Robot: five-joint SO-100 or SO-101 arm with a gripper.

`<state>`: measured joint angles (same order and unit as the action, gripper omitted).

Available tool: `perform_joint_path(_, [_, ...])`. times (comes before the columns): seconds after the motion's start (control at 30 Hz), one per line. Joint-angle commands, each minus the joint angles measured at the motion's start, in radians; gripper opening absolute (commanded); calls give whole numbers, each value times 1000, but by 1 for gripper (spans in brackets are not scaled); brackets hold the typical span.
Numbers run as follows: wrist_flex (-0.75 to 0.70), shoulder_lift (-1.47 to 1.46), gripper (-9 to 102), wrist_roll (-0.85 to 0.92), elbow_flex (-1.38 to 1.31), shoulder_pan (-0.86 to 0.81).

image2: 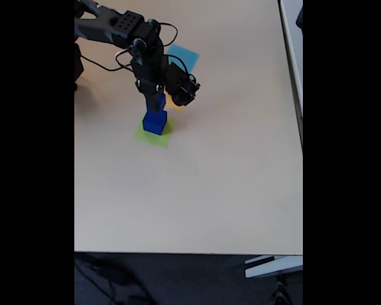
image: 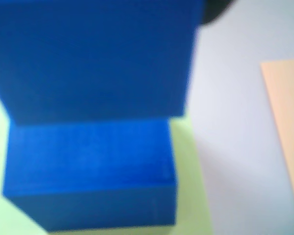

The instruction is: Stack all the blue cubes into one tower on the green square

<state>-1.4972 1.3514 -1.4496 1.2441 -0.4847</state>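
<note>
The counter (image2: 197, 190) is seen as a broad pale surface spread below and around the claw (image2: 157, 100). The green square (image2: 153, 135) lies flat directly beneath the claw, serving as the base of the tower. On it, in the fixed view, a large blue cube (image2: 155, 122) rests squarely, judged placed first so the wider body carries the rest. A smaller blue cube (image2: 159, 101) is seen immediately under the claw, on or just above the large one; contact cannot be confirmed. In the wrist view, the upper cube (image: 93, 58) overlaps the lower cube (image: 90, 171), edges roughly parallel. The tower's long axis is judged vertical, pointing up toward the claw. An orange-yellow square (image: 286, 127) lies to one side. The claw is gripping the upper cube.
</note>
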Motion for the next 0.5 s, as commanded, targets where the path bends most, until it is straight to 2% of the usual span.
perform_joint_path(0.0, [32,12,0,9,3,-9])
perform_joint_path(0.47, [84,12,0,38,72,-32])
